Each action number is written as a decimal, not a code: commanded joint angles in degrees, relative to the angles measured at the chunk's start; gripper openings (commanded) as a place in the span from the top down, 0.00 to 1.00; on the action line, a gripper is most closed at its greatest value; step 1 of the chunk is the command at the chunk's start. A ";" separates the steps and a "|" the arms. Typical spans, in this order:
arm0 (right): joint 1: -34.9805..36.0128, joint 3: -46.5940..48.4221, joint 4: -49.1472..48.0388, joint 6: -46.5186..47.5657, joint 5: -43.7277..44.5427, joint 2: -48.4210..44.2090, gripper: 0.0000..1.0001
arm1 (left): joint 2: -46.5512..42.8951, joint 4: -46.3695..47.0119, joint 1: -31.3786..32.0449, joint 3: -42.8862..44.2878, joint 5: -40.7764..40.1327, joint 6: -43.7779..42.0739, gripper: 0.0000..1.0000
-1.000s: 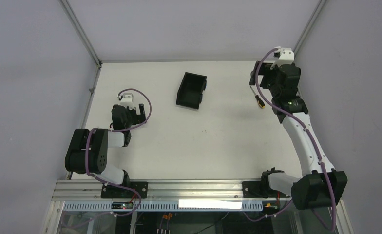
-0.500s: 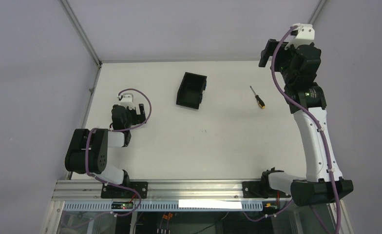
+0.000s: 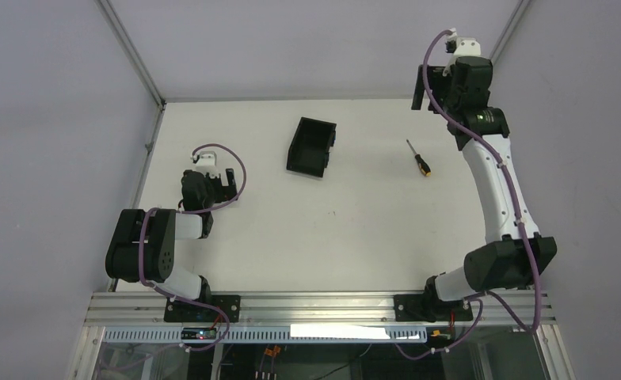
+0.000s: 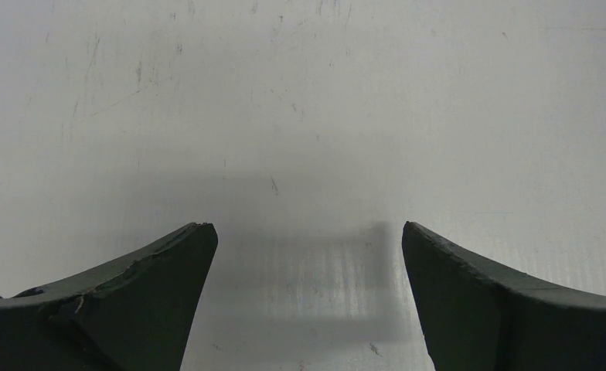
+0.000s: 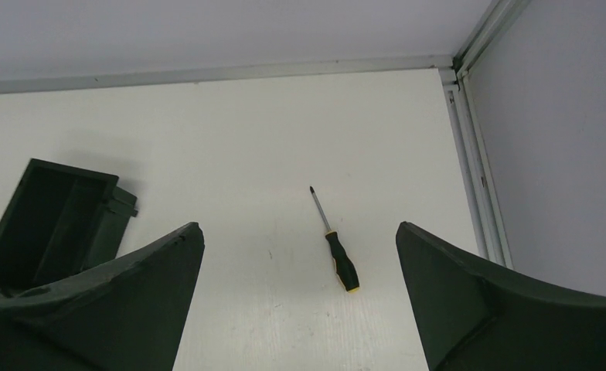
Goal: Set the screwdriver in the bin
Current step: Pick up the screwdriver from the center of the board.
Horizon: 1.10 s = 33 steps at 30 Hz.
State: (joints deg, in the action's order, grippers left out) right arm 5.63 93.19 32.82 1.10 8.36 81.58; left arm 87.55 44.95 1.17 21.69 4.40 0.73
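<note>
The screwdriver [image 3: 419, 157] lies flat on the white table at the back right, its thin shaft pointing away and its black handle with a yellow end nearer. The black bin [image 3: 311, 146] rests to its left, open side up, with nothing visible inside. My right gripper [image 3: 424, 93] is raised high over the table's far right corner, open and holding nothing. In the right wrist view the screwdriver [image 5: 335, 247] shows far below between the spread jaws of that gripper [image 5: 297, 226], and the bin [image 5: 52, 224] sits at the left. My left gripper [image 3: 228, 178] rests low at the left, open.
The left wrist view shows only scuffed white table between the left gripper [image 4: 307, 225] fingers. Grey walls and aluminium frame posts [image 3: 493, 55] close in the back and sides. An aluminium rail [image 5: 470, 154] runs along the table's right edge.
My right arm has lifted from just beside the screwdriver up toward the back corner, then swung slightly left. The screwdriver stayed on the table. The left arm has not moved.
</note>
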 commanded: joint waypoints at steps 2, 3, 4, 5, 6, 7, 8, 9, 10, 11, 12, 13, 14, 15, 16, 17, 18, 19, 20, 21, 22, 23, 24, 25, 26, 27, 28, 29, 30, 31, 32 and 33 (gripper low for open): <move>-1.68 -0.87 0.01 0.60 -0.82 5.49 0.01 | -1.16 1.65 0.50 0.02 -1.16 0.23 0.01; -2.07 -1.41 -0.29 0.49 -0.95 6.80 0.01 | -1.15 1.61 0.46 0.02 -1.16 0.23 0.01; -2.38 -1.95 -0.55 0.34 -0.97 7.95 0.01 | -1.17 1.63 0.50 0.02 -1.16 0.23 0.01; -2.79 -2.79 -0.89 0.24 -0.90 8.99 0.01 | -1.15 1.63 0.50 0.02 -1.11 0.23 0.01; -3.08 -3.53 -1.20 0.03 -0.70 10.17 0.01 | -1.15 1.63 0.50 0.02 -1.15 0.23 0.01; -3.25 -4.26 -1.60 -0.10 -0.45 11.51 0.01 | -1.15 1.63 0.50 0.02 -1.20 0.23 0.01; -3.38 -5.23 -2.07 -0.21 -0.31 12.16 0.01 | -1.15 1.63 0.50 0.02 -1.22 0.23 0.01; -3.53 -6.17 -2.71 -0.29 -0.11 12.91 0.01 | -1.15 1.63 0.50 0.02 -1.21 0.23 0.01; -3.61 -7.16 -3.53 -0.50 0.10 13.63 0.01 | -1.17 1.59 0.50 0.02 -1.17 0.23 0.01; -3.87 -8.08 -4.22 -0.69 0.20 14.75 0.01 | -1.20 1.63 0.50 0.02 -1.11 0.23 0.01; -4.09 -8.83 -4.78 -0.86 0.17 15.49 0.01 | -1.16 1.59 0.50 0.02 -1.15 0.23 0.01; -4.44 -9.50 -5.25 -1.01 -0.19 16.40 0.01 | -1.15 1.61 0.50 0.02 -1.15 0.23 0.01; -4.83 -9.97 -5.49 -1.01 -0.59 17.45 0.01 | -1.15 1.63 0.50 0.02 -1.17 0.23 0.01; -5.17 -10.21 -5.57 -1.67 -1.07 18.55 0.01 | -1.15 1.63 0.50 0.02 -1.15 0.23 0.01; -5.42 -10.50 -5.57 -2.71 -1.67 19.80 0.01 | -1.15 1.63 0.48 0.02 -1.15 0.23 0.01; -5.45 -10.59 -5.57 -3.16 -2.28 21.04 0.01 | -1.15 1.63 0.45 0.02 -1.13 0.23 0.01; -5.45 -10.77 -5.57 -3.51 -2.87 22.19 0.01 | -1.15 1.62 0.49 0.02 -1.15 0.23 0.01; -6.66 -10.88 -5.61 -3.82 -3.67 23.40 0.01 | -1.15 1.63 0.50 0.02 -1.15 0.23 0.01; -7.09 -10.96 -5.61 -4.21 -4.41 24.43 0.01 | -1.15 1.63 0.50 0.02 -1.22 0.23 0.01; -7.38 -11.19 -5.76 -4.61 -4.87 25.48 0.01 | -1.20 1.67 0.50 0.02 -1.20 0.23 0.01; -7.65 -11.34 -6.01 -4.95 -5.03 26.38 0.03 | -1.16 1.64 0.46 0.02 -1.20 0.23 0.01; -7.85 -11.48 -6.20 -5.23 -5.26 27.10 0.04 | -1.16 1.59 0.50 0.02 -1.15 0.23 0.01; -8.05 -11.73 -6.39 -5.50 -5.36 27.85 0.06 | -1.15 1.63 0.50 0.02 -1.16 0.23 0.01; -8.20 -11.81 -6.57 -5.73 -5.37 28.72 0.08 | -1.15 1.63 0.50 0.02 -1.20 0.25 0.01; -8.32 -11.88 -6.57 -5.82 -5.37 29.33 0.09 | -1.15 1.64 0.50 0.02 -1.21 0.24 0.01; -8.42 -11.89 -6.65 -6.00 -5.30 29.95 0.11 | -1.20 1.63 0.50 0.02 -1.16 0.23 0.01; -8.48 -11.82 -6.63 -6.04 -5.18 30.48 0.14 | -1.16 1.63 0.50 0.02 -1.16 0.23 0.01; -8.52 -11.76 -6.58 -6.04 -4.73 31.08 0.16 | -1.15 1.63 0.48 0.02 -1.15 0.23 0.01; -8.53 -11.70 -6.57 -6.03 -4.35 31.66 0.20 | -1.15 1.63 0.49 0.02 -1.16 0.23 0.01; -8.53 -11.61 -6.48 -6.03 -3.99 32.17 0.23 | -1.15 1.63 0.50 0.02 -1.15 0.23 0.01; -8.53 -11.48 -6.41 -6.09 -3.68 32.70 0.25 | -1.16 1.61 0.50 0.02 -1.20 0.23 0.01; -8.53 -11.44 -6.29 -5.99 -3.69 33.16 0.27 | -1.15 1.59 0.50 0.02 -1.17 0.23 0.01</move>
State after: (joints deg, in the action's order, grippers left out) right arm -2.81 81.06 28.49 -3.99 4.12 113.67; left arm 87.55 44.95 1.17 21.69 4.40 0.73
